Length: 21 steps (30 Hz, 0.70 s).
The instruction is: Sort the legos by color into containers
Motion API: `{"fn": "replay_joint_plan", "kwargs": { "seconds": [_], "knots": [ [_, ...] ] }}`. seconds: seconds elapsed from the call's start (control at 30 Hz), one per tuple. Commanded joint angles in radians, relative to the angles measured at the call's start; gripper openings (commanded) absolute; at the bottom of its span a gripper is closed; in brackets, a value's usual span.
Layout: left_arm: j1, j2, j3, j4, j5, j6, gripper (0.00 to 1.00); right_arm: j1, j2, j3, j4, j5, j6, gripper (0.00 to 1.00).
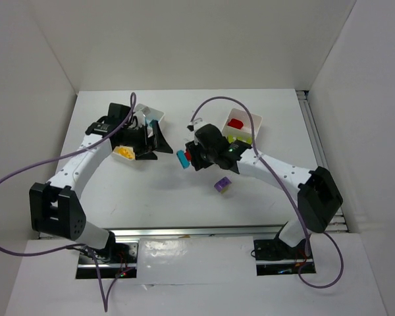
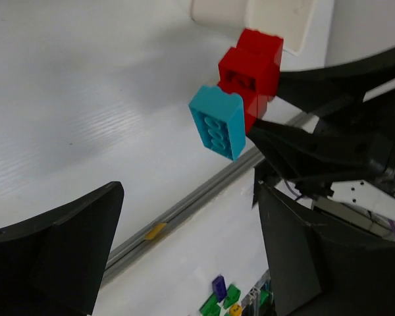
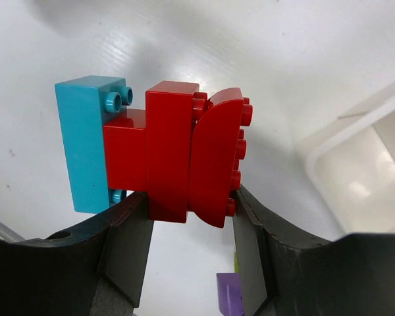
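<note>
My right gripper [image 3: 191,210] is shut on a cluster of joined legos, red bricks [image 3: 178,158] with a cyan brick [image 3: 85,151] stuck on one side. It holds the cluster [image 1: 184,159] above the table's middle. The left wrist view shows the same cluster [image 2: 240,99] ahead of my left gripper [image 2: 191,250], which is open, holds nothing and hangs beside the left container [image 1: 155,113]. Yellow bricks [image 1: 124,153] lie in that container. The right container [image 1: 255,125] holds a red brick [image 1: 235,123] and lime green ones [image 1: 237,139]. One purple brick [image 1: 222,185] lies on the table below the right gripper.
White walls enclose the table on the left, back and right. A metal rail [image 1: 204,232] runs along the near edge by the arm bases. Purple cables loop over both arms. The right container's corner [image 3: 355,151] shows to the right in the right wrist view.
</note>
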Motion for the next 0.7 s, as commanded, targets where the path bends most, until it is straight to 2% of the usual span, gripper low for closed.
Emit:
{"fn": "replay_joint_plan", "kwargs": {
  "seconds": [0.0, 0.33, 0.67],
  "knots": [
    [-0.007, -0.003, -0.028, 0.143, 0.192, -0.011, 0.94, -0.037, -0.032, 0.023, 0.050, -0.014, 0.026, 0.45],
    [-0.110, 0.052, -0.080, 0.322, 0.257, -0.054, 0.94, -0.080, -0.050, 0.058, 0.079, -0.076, 0.053, 0.45],
    [-0.120, 0.113, -0.089, 0.375, 0.220, -0.054, 0.91, -0.119, -0.079, 0.049, 0.089, -0.132, 0.063, 0.45]
  ]
}}
